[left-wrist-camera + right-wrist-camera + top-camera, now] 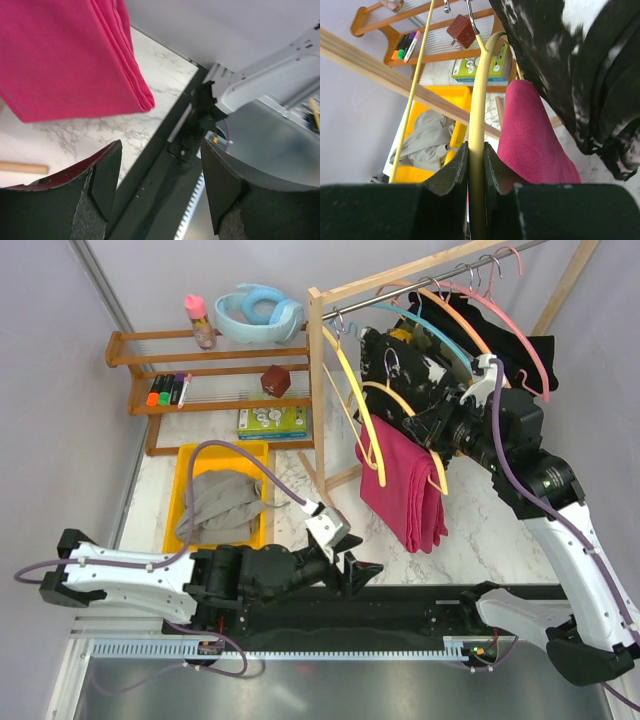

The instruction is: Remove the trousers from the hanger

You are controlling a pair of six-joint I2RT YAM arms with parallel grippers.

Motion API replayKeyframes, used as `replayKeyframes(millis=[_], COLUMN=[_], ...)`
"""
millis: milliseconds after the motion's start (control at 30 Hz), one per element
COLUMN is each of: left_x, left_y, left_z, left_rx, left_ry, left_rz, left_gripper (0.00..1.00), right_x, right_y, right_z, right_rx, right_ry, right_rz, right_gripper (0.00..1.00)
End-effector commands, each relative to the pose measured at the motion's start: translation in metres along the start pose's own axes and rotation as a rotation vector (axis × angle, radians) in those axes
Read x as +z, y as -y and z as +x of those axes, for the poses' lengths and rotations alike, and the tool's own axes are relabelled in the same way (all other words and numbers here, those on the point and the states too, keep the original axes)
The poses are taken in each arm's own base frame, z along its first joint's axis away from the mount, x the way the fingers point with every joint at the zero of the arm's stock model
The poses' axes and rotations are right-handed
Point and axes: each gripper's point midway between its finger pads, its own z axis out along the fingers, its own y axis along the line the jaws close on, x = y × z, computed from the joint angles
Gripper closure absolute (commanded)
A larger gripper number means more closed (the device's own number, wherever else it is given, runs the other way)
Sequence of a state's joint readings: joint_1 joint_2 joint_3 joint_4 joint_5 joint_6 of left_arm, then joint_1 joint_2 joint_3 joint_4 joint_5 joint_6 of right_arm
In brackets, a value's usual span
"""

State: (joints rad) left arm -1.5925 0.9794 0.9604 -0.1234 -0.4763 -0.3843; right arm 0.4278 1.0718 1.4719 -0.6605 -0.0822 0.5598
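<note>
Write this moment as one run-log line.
right pincer: shut on yellow hanger | left pincer: open, apart from magenta trousers | grey trousers: in yellow bin

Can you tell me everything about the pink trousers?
The pink trousers are soft magenta cloth, folded in smooth layers and draped over a yellow hanger held off the wooden rack. They hang straight down above the marble table. The right gripper pinches that hanger beside them; the left gripper is open nearby, not touching.
</note>
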Motion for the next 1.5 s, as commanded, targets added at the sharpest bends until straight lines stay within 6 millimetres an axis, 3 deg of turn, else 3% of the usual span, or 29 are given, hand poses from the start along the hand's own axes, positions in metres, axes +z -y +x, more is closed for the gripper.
replayKeyframes(millis=[0,67,167,267,533,733,967,1233,1400,1467], left_x=[0.011,0.021,0.028,0.038,0.069,0.083,0.103,0.110,0.112,0.111], left_y=[-0.007,-0.011,-0.008,-0.007,0.001,-0.006,-0.004,-0.009,-0.016,-0.016], left_z=[-0.049,-0.042,-0.044,-0.043,-0.037,-0.039,-0.029,-0.028,-0.024,-0.026], left_rx=[0.061,0.077,0.091,0.096,0.104,0.128,0.181,0.200,0.221,0.227], left_ry=[0.208,0.196,0.194,0.189,0.190,0.204,0.180,0.169,0.136,0.132], left_rz=[-0.186,-0.241,-0.262,-0.299,-0.367,-0.511,-0.562,-0.609,-0.613,-0.614], left_gripper=[0.28,0.28,0.36,0.35,0.20,0.18,0.27,0.43,0.48,0.57], right_x=[-0.031,-0.036,-0.042,-0.047,-0.058,-0.066,-0.078,-0.090,-0.097,-0.098], right_y=[-0.029,-0.028,-0.027,-0.025,-0.025,-0.032,-0.036,-0.038,-0.040,-0.040], right_z=[-0.036,-0.034,-0.029,-0.022,-0.012,-0.013,-0.015,-0.012,-0.010,-0.007], right_rx=[0.040,0.048,0.062,0.089,0.162,0.176,0.171,0.174,0.182,0.182], right_ry=[0.168,0.170,0.164,0.154,0.147,0.148,0.159,0.159,0.156,0.149], right_rz=[-0.124,-0.121,-0.124,-0.128,-0.147,-0.180,-0.198,-0.212,-0.229,-0.236], right_gripper=[1.00,1.00,1.00,1.00,1.00,1.00,1.00,1.00,1.00,1.00])
